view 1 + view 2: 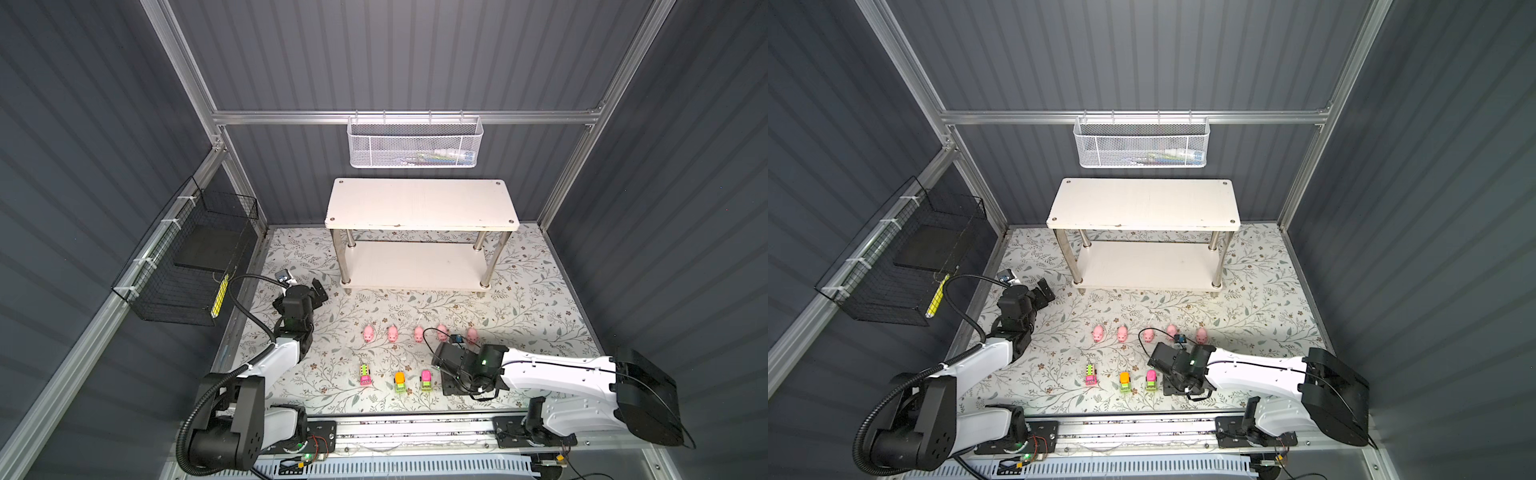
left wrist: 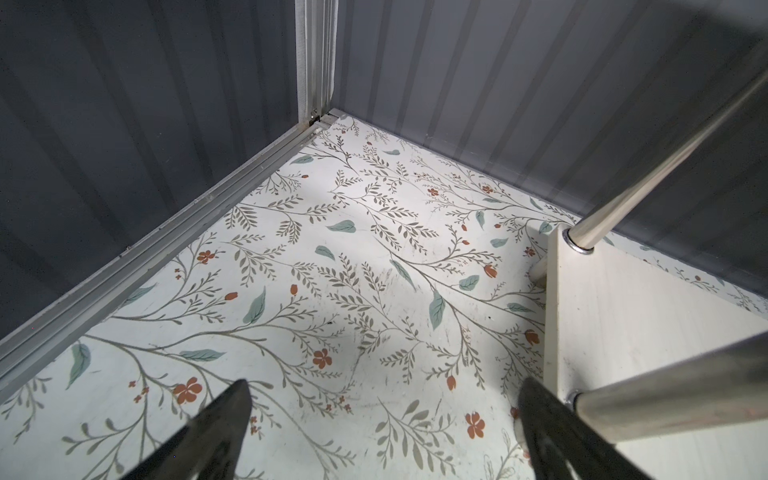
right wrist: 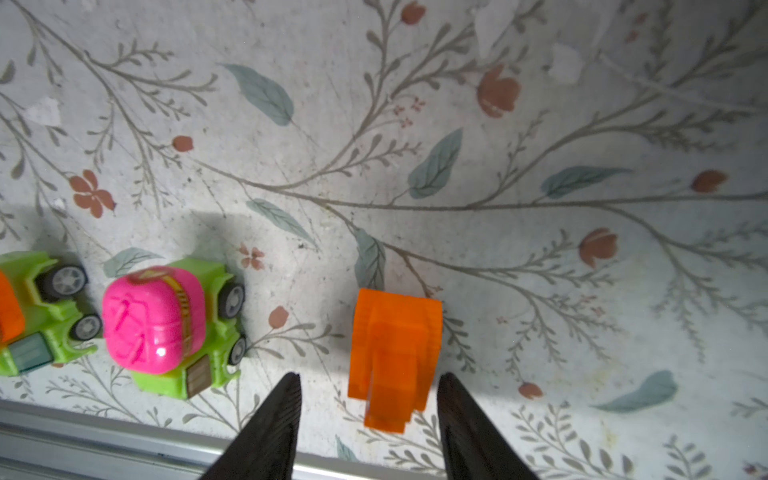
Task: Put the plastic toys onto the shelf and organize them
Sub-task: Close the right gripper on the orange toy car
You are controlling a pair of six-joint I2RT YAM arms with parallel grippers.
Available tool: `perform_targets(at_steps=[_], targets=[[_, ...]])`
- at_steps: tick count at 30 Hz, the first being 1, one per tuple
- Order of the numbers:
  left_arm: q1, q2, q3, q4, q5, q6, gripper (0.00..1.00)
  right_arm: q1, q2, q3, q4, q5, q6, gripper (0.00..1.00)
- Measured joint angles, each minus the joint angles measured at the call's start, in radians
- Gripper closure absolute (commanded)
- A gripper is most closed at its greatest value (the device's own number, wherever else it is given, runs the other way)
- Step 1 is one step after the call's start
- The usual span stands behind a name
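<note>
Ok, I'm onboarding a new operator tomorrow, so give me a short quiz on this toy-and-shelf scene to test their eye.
1. How many pigs stand on the mat?
2. True or false: a toy already sits on the shelf.
3. What colour is the toy between the fingers of the right tool? A pink, B orange, C green.

Key: 1 five; 2 false; 3 B, the orange toy.
</note>
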Motion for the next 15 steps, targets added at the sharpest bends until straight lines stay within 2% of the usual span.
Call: perform_targets(at_steps=[15], targets=[[0.0,0.002,0.0,0.003,0.004,0.0,0.0,-0.024,0.032,0.0,0.0,-0.022,-0.001,0.52]])
